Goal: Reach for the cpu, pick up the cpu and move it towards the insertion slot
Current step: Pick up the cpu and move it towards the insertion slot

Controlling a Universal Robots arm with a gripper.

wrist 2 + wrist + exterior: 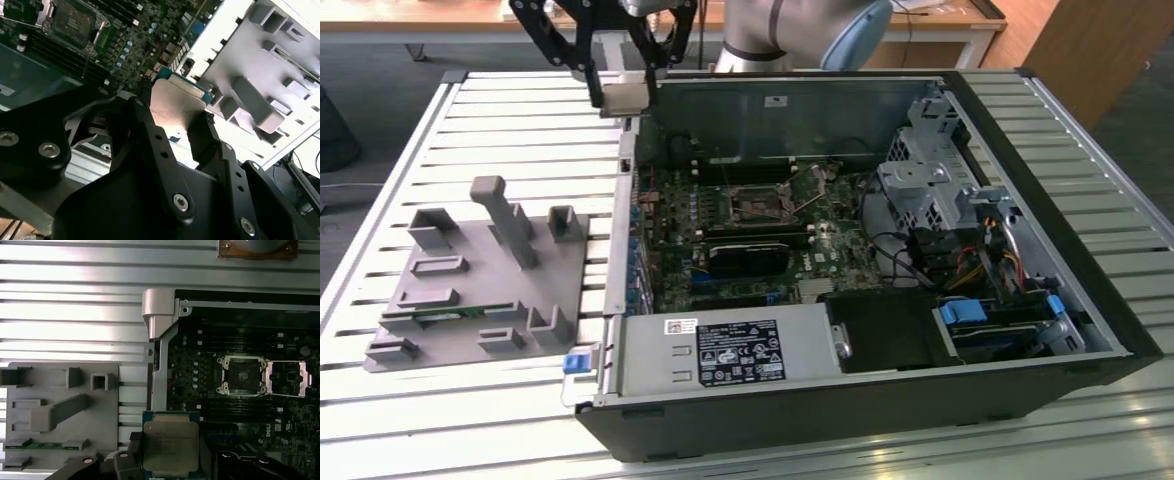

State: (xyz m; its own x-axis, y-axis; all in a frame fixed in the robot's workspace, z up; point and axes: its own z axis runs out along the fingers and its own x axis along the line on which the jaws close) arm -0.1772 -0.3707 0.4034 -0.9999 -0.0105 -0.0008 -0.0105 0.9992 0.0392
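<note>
My gripper hangs high over the far-left corner of the open computer case, shut on the cpu. In both wrist views the cpu is a thin square chip with a shiny metal top, clamped by two opposite edges between the black fingers. The insertion slot is a square socket with a silvery frame and dark centre on the motherboard, its metal lid folded open beside it. In the second wrist view the insertion slot lies well away from the held cpu.
A grey fixture tray with upright pegs and a narrow green circuit strip lies on the slatted table at the exterior view's left. The black case holds a power supply, drive cage and cables.
</note>
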